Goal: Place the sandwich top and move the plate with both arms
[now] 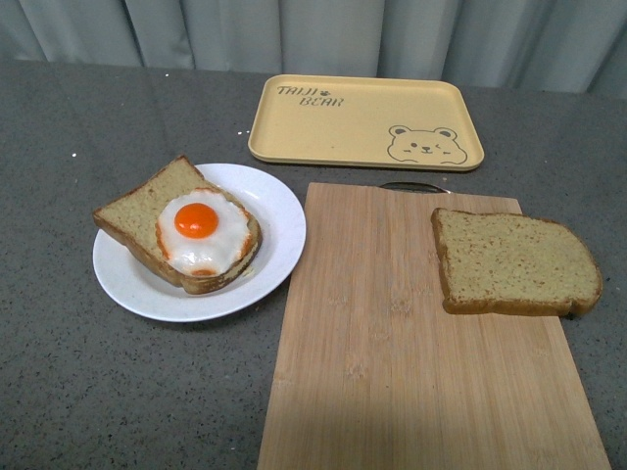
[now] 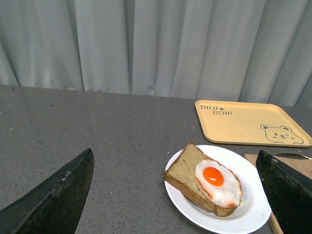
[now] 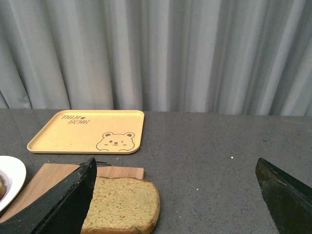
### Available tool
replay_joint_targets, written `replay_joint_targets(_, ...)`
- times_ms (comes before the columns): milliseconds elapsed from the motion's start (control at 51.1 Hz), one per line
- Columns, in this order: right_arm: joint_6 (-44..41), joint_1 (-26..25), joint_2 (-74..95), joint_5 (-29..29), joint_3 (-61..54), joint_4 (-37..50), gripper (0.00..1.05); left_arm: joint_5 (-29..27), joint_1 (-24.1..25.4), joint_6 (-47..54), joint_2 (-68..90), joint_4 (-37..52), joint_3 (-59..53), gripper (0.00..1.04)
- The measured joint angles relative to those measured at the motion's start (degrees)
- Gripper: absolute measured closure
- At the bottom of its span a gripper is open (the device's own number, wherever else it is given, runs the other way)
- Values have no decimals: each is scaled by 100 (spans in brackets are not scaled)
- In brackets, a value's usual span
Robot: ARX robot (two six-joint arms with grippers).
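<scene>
A grey speckled tabletop (image 1: 78, 117) carries everything. On it, nearest the robot, lies a long pale wooden cutting board (image 1: 392, 372), and beyond that a rectangular yellow tray with a bear drawing (image 1: 362, 127), bare. Just left of the board, against its edge, sits the small round white plate (image 1: 279, 211), holding a bread slice topped with a fried egg (image 1: 137, 211). The sandwich top (image 1: 514, 262), a plain tan-brown slice, rests flat on the board's far right side, overhanging its right edge and well apart from the plate. The left gripper (image 2: 174, 161) and right gripper (image 3: 175, 163) each show fingers spread wide, pinching nothing. By my reading no step is done: lifting the slice, capping the egg and moving the plate all remain.
</scene>
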Motion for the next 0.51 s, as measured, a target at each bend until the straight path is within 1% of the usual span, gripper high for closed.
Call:
replay_joint_targets(176,0,0,0,0,-2,-2,9,0,0,2,0,0,0,7)
replay_joint_targets(196,-63,42,22,155,0,-15,9,0,0,0,0,0,0,7)
replay_joint_targets(215,-249,144,81,538,13,-39,9,0,0,0,0,0,0,7)
replay_joint_targets(235,-299,212,127,763,24,-39,9,0,0,2,0,0,0,7)
replay_joint_targets(255,-551,352,267,1207,50,-39,9,2,0,0,0,0,0,7)
replay_joint_targets(294,-855,459,662,1871,127,-50,9,-11,-2,2,0,0,0,7)
replay_joint_targets(333,-1021,411,911,1939,155,-2,9,-11,0,0,-2,0,0,7)
replay_joint_targets(372,-1126,308,1220,1878,170,138,9,-2,0,2,-2,0,0,7)
replay_joint_targets(411,-1226,118,1692,1617,190,413,9,-4,0,2,-2,0,0,7)
replay_joint_targets(431,-1246,92,1757,1578,192,459,9,-4,0,2,-2,0,0,7)
replay_joint_targets(509,-1314,-225,2608,1029,289,997,9,0,0,2,-2,0,0,7)
